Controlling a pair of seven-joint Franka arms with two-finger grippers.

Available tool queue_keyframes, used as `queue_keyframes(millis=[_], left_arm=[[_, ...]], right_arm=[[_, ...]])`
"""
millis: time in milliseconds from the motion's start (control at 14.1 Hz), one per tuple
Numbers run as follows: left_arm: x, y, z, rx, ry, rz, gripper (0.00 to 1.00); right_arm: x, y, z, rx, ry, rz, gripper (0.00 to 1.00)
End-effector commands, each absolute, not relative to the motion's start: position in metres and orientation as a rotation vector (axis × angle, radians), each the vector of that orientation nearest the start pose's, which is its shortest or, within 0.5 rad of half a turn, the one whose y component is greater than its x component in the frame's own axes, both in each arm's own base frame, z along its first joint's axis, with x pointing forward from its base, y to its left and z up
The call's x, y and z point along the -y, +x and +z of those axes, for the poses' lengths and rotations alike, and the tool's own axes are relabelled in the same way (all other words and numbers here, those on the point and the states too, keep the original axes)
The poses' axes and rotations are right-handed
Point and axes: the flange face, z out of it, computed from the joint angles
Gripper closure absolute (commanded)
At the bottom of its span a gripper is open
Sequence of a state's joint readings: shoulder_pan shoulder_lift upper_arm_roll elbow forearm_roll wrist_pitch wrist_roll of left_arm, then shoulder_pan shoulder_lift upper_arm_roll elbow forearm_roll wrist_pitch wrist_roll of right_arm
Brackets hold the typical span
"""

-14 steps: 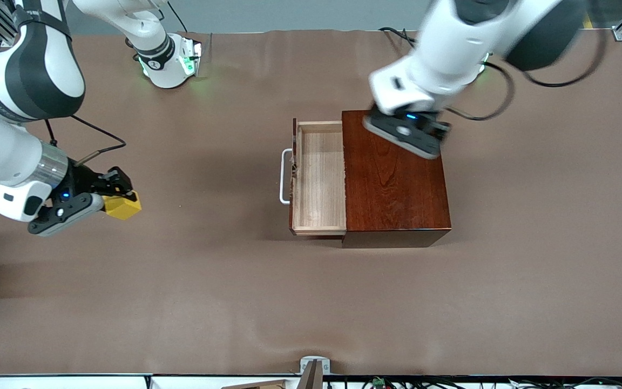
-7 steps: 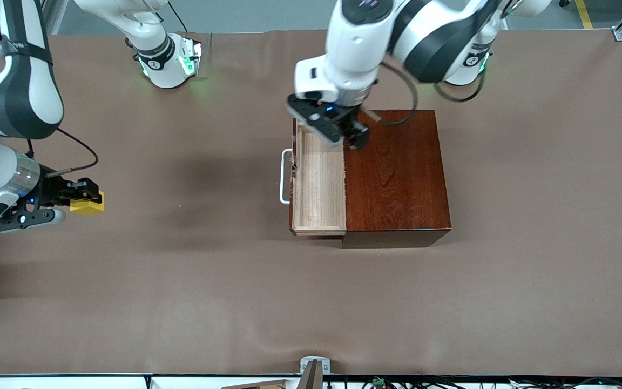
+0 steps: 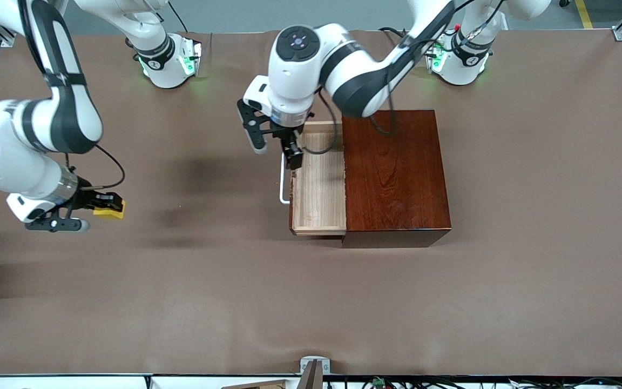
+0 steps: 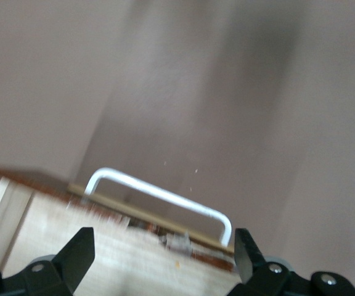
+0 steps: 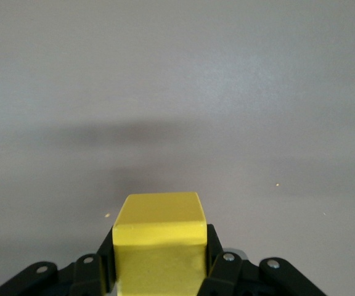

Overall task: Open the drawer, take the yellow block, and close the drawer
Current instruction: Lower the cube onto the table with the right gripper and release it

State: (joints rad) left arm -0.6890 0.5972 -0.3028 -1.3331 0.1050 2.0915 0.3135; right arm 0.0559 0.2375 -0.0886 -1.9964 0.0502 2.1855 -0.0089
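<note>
The drawer (image 3: pixel 319 183) of the dark reddish-brown box (image 3: pixel 394 175) stands pulled out, its pale-wood inside bare, its white bar handle (image 3: pixel 284 181) toward the right arm's end. The handle also shows in the left wrist view (image 4: pixel 165 197). My left gripper (image 3: pixel 293 156) is open, over the drawer's front edge by the handle; its fingers (image 4: pixel 79 253) stand wide apart. My right gripper (image 3: pixel 107 206) is shut on the yellow block (image 3: pixel 110 213) well above the table at the right arm's end; the right wrist view shows the yellow block (image 5: pixel 160 243) between the fingers.
The brown table mat (image 3: pixel 208 281) spreads around the box. The two arm bases (image 3: pixel 168 59) stand at the table's edge farthest from the front camera.
My left gripper swung from over the box top to the drawer's front edge by the handle. My right gripper carried the yellow block lower, toward the table.
</note>
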Motion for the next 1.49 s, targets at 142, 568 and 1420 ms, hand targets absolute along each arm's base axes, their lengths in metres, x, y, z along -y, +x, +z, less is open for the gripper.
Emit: queue_keyframes(millis=[142,568,1420], left_arm=[[0.596,0.469,0.371,-2.236,-2.318,-0.311,0.00],[0.595,0.475,0.339,-2.326,-2.191,-0.288,0.00],[0.573,0.475,0.338,-2.277,-2.086,-0.064,0.00]], right_arm=[[0.052,0.598,0.282,-0.187,-3.141,0.052,1.00],[0.062,0.615,0.233,-0.204,-3.152,0.018,1.00],[0.060,0.627,0.198,-0.178,-3.165,0.067,0.00]])
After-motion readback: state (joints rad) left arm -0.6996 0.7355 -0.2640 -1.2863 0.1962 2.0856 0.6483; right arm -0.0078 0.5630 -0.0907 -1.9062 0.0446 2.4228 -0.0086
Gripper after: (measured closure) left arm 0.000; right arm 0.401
